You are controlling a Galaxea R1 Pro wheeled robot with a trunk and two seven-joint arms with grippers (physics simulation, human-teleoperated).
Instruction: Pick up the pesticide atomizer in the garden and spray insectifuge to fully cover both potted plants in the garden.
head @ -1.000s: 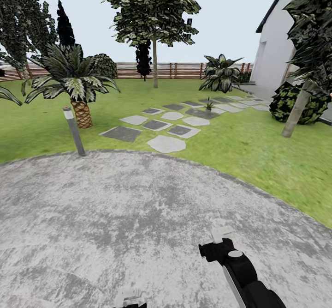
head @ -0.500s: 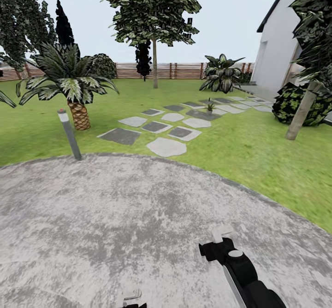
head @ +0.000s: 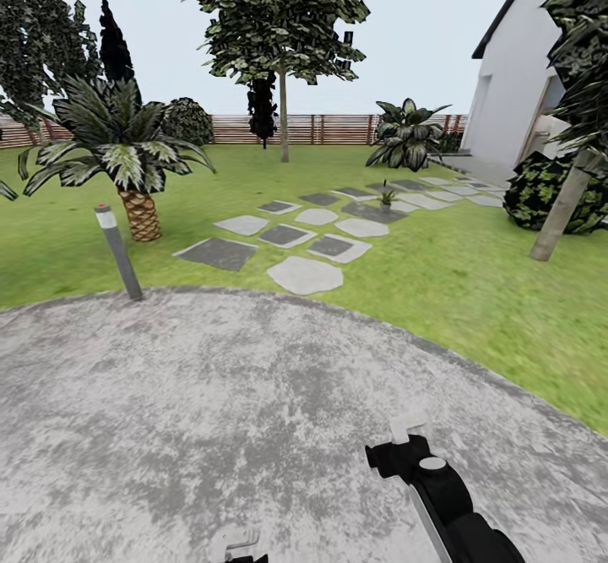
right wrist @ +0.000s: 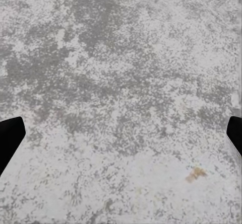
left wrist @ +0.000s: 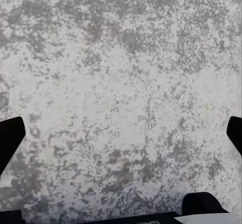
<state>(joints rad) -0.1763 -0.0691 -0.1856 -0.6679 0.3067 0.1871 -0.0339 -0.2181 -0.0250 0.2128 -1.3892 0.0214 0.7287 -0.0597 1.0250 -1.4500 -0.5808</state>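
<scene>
- Right gripper (right wrist: pixel 121 133) and left gripper (left wrist: pixel 121 138) fingers are spread wide over grey paving (head: pixel 211 411), nothing held
- One small potted plant (head: pixel 387 197) is seen far off among stepping stones (head: pixel 304 274)
- Pesticide atomizer cannot be made out

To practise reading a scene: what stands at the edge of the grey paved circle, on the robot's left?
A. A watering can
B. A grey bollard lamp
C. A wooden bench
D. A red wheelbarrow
B: a slim grey bollard lamp leans at the rim of the paved circle, near the palm.
</scene>
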